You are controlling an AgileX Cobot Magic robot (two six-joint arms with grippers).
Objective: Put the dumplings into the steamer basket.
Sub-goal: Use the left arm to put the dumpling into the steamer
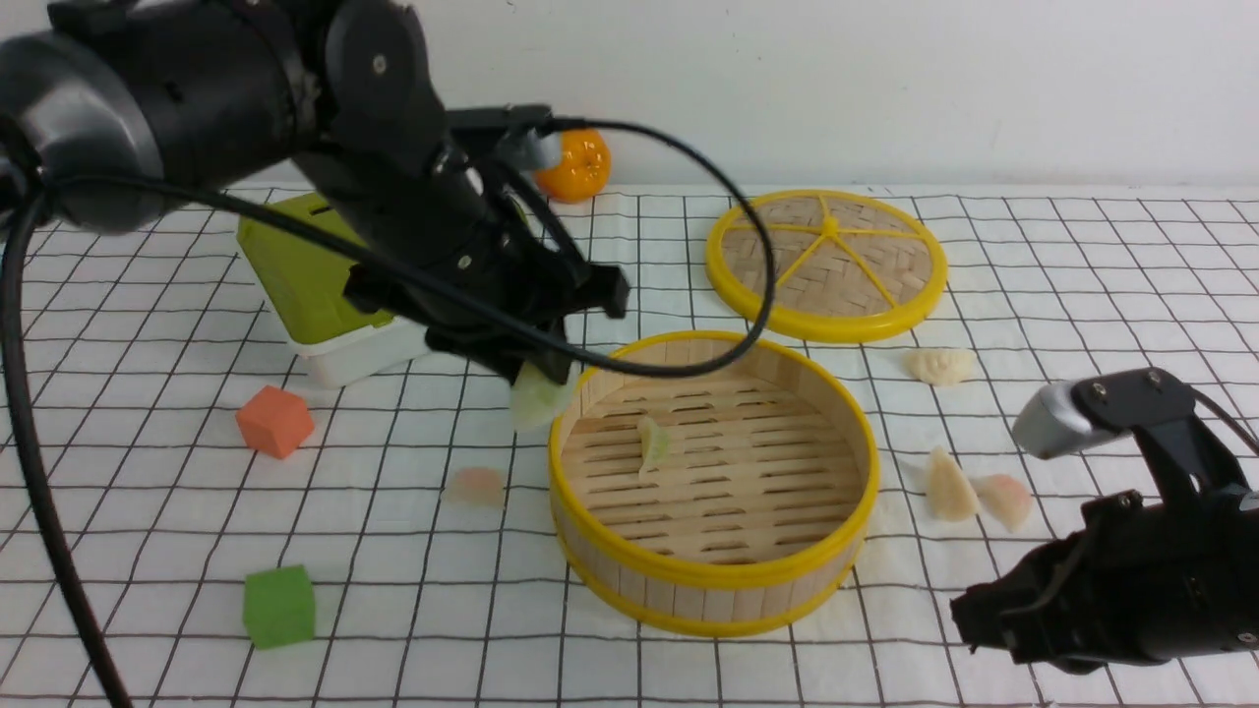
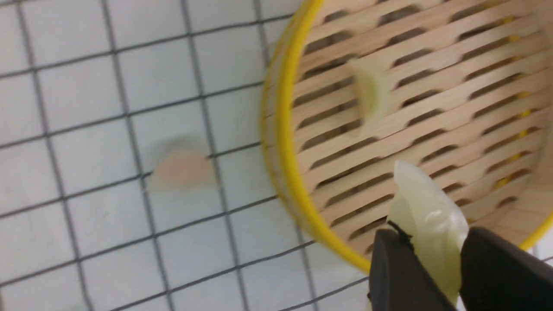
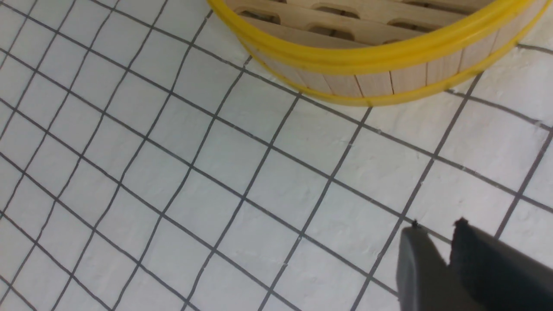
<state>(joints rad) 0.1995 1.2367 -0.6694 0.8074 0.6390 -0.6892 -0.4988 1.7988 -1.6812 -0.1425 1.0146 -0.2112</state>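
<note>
My left gripper is shut on a pale green dumpling, held just above the left rim of the steamer basket. In the left wrist view the black fingers pinch that dumpling over the basket's slatted floor. Another greenish dumpling lies inside the basket. A pink dumpling lies on the cloth left of the basket. Three more dumplings lie to its right. My right gripper hovers low at the front right, its tips a narrow gap apart with nothing between them.
The flat woven lid lies behind the basket. An orange cube and a green cube sit on the left of the checked cloth. A green and white box and an orange fruit stand at the back left.
</note>
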